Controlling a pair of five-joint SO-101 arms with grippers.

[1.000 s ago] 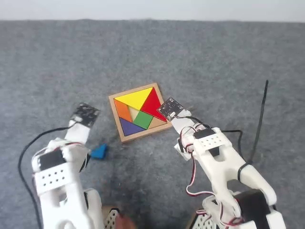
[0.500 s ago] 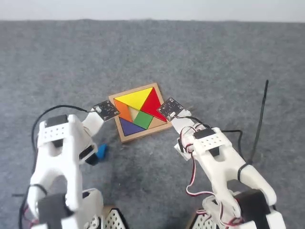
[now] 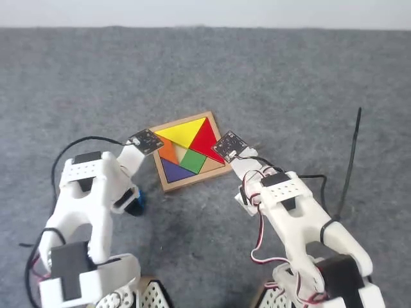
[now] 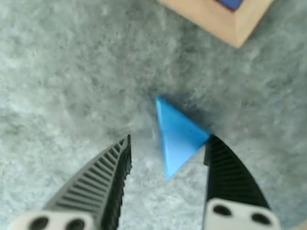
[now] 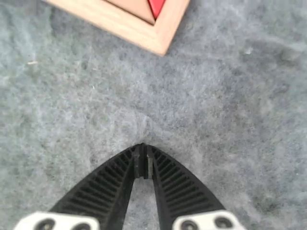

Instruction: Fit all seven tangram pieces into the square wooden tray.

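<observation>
The square wooden tray [image 3: 194,180] lies mid-table and holds yellow [image 3: 180,133], red [image 3: 204,140], orange [image 3: 166,149], green [image 3: 191,160] and dark blue [image 3: 174,170] pieces. A light blue triangle [image 4: 177,135] lies on the grey felt just off the tray's corner [image 4: 225,26]. My left gripper [image 4: 168,143] is open around it, one finger [image 4: 218,165] close against the triangle's edge. From above, a sliver of that triangle [image 3: 137,196] peeks out under the left arm. My right gripper [image 5: 143,149] is shut and holds nothing, low over the felt near another tray corner [image 5: 158,40].
Grey felt covers the whole table. A thin black rod [image 3: 352,160] stands at the right. Cables loop beside both arm bases. Wide free felt lies beyond the tray.
The left arm has swung in toward the tray and come down over the light blue triangle, which is now between its fingers. The right arm has kept still.
</observation>
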